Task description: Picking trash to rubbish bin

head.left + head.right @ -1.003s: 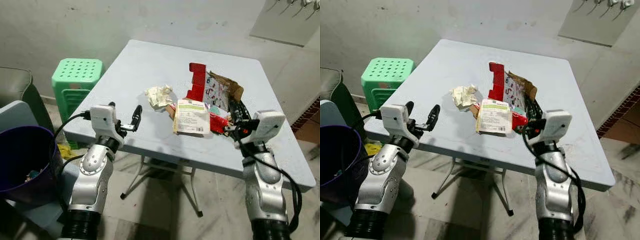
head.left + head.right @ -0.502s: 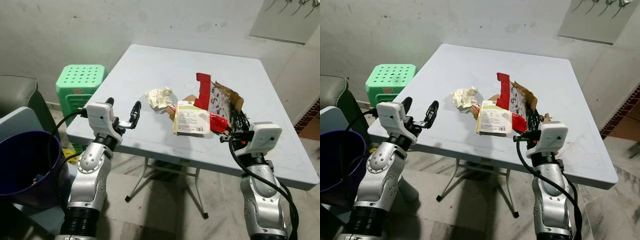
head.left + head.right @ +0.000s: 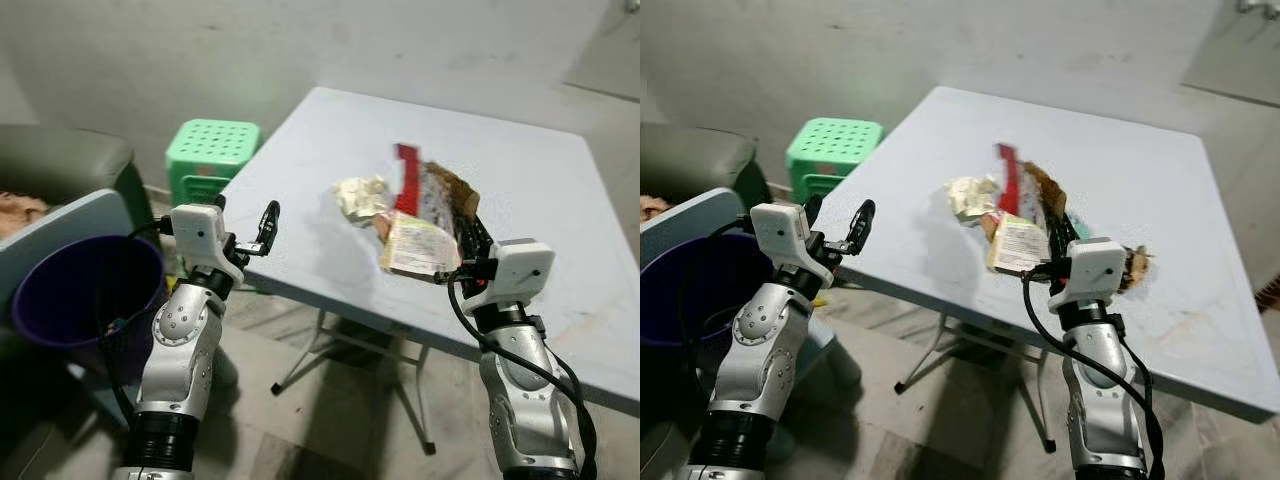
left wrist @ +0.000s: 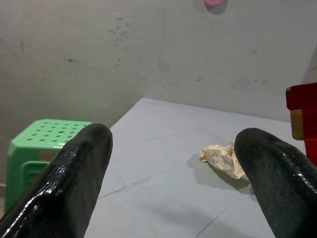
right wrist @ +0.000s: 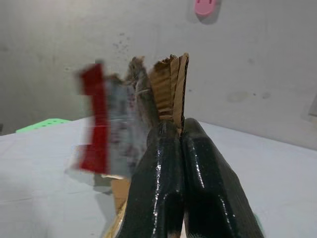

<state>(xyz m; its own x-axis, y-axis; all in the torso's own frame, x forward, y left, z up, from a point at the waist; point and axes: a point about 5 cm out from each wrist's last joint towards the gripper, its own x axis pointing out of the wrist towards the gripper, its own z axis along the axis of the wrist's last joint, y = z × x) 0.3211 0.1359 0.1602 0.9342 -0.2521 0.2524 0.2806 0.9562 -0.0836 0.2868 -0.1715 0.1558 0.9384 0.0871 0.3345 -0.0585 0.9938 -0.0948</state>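
Trash lies in a heap on the pale table (image 3: 560, 190): a crumpled paper ball (image 3: 362, 195), a flat printed packet (image 3: 415, 245), and a torn brown cardboard wrapper (image 3: 440, 190) with a red strip. My right gripper (image 3: 470, 235) is at the heap's near side, shut on that cardboard wrapper (image 5: 168, 84), whose torn edge stands up past the fingertips in the right wrist view. My left gripper (image 3: 245, 222) hovers open off the table's left corner, holding nothing. Between its fingers the left wrist view shows the paper ball (image 4: 223, 158). The purple bin (image 3: 70, 300) stands low at my left.
A green plastic stool (image 3: 222, 150) stands beside the table's left edge, behind the left gripper. A grey-blue seat (image 3: 60, 225) and a dark couch (image 3: 60, 165) crowd the bin. The table's folding legs (image 3: 320, 345) stand on tiled floor below.
The camera has swung left, bringing the bin further into view. The right gripper stays shut on the cardboard wrapper, which is blurred and now stands more edge-on. The left gripper stays open.
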